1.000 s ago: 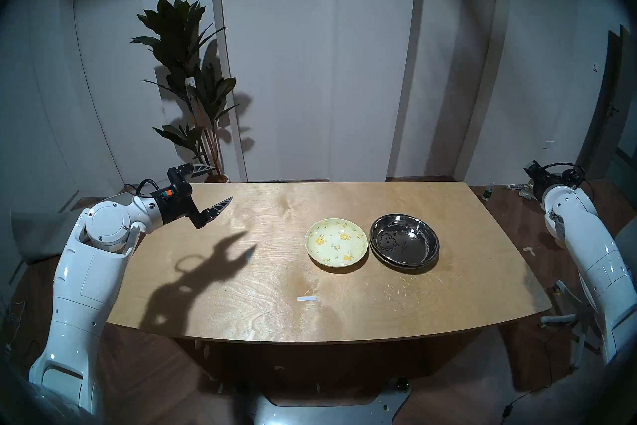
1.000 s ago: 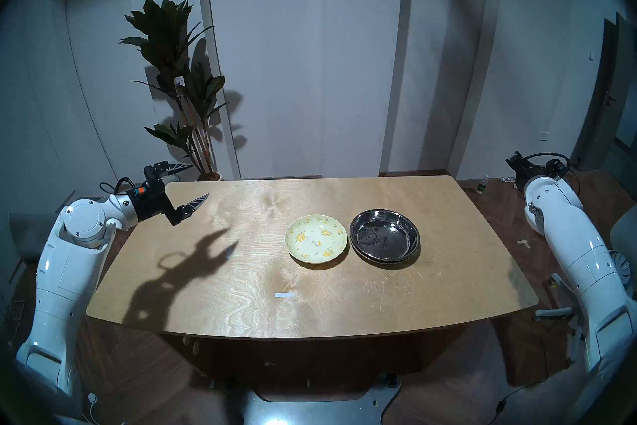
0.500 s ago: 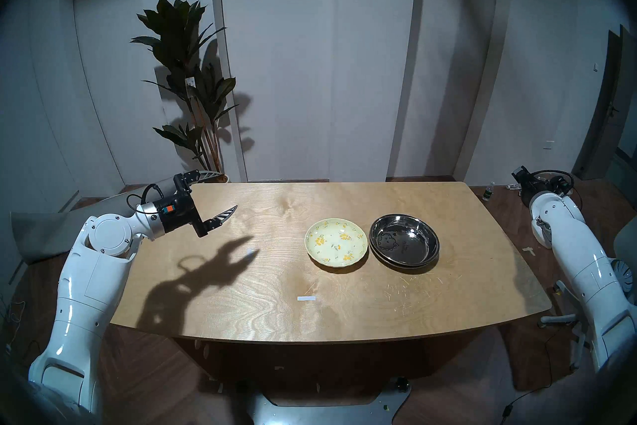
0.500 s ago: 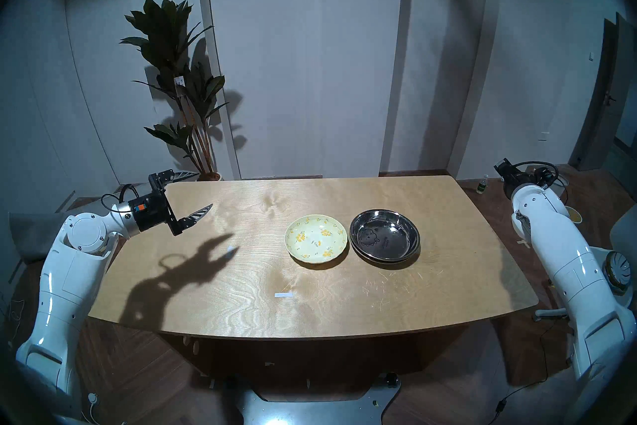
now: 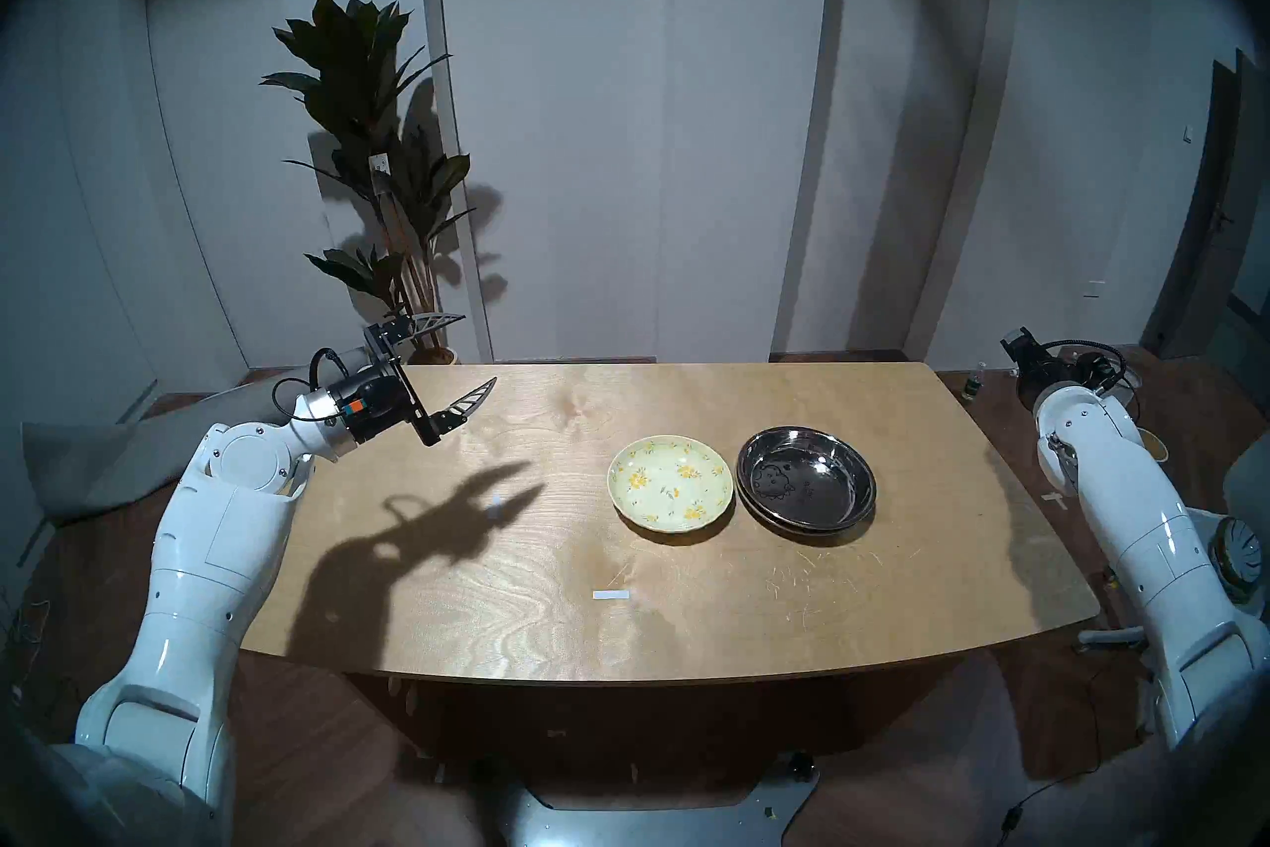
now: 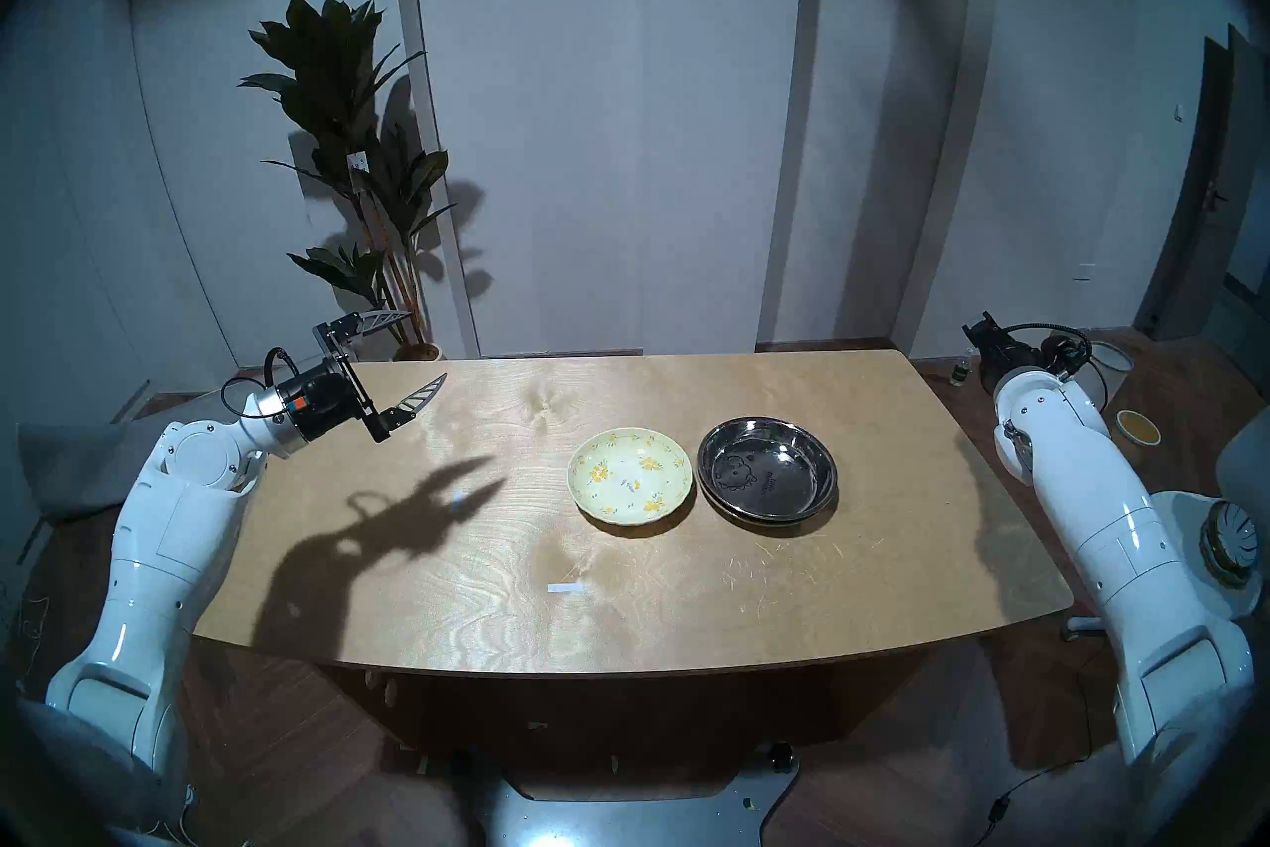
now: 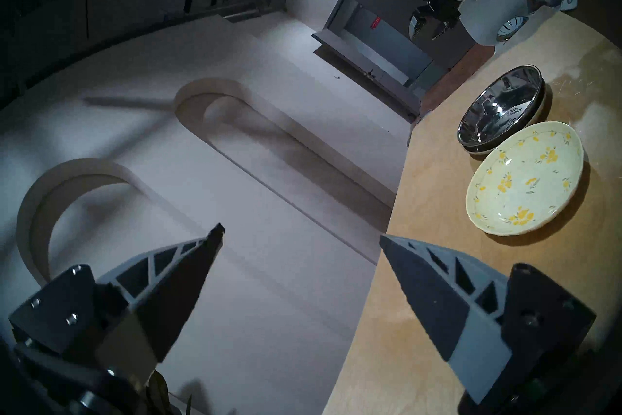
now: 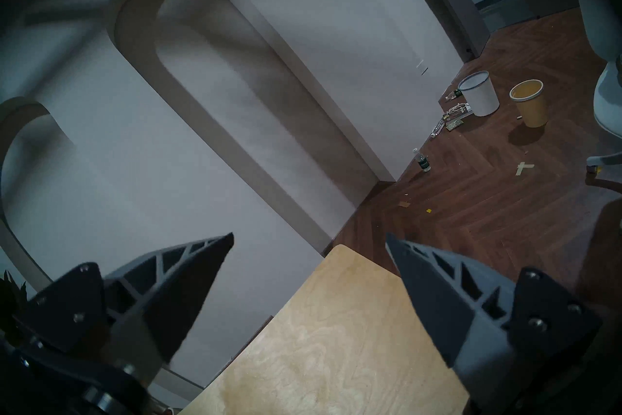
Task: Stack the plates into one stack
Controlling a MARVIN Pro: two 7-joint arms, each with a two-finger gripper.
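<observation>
A pale yellow floral plate (image 5: 670,482) lies on the wooden table (image 5: 522,619), right of centre. Close to its right stands a shiny steel dish with a cartoon print (image 5: 805,478), resting on another plate; only a thin beige rim (image 7: 473,151) of that one shows. My left gripper (image 5: 477,348) is open and empty above the table's far left corner, well left of the plates. In the left wrist view (image 7: 300,233) its jaws stand wide apart. My right gripper (image 8: 309,235) is open and empty by the table's far right corner, away from the plates.
A small white tape strip (image 5: 611,595) lies near the table's front middle. A potted plant (image 5: 385,172) stands behind the left corner. On the floor to the right are a white cup (image 8: 479,97), a yellow cup (image 8: 530,102) and a small bottle (image 8: 422,161).
My left arm has moved right and forward, and its open gripper has risen and turned. My right arm has moved left toward the table. The plates have not moved.
</observation>
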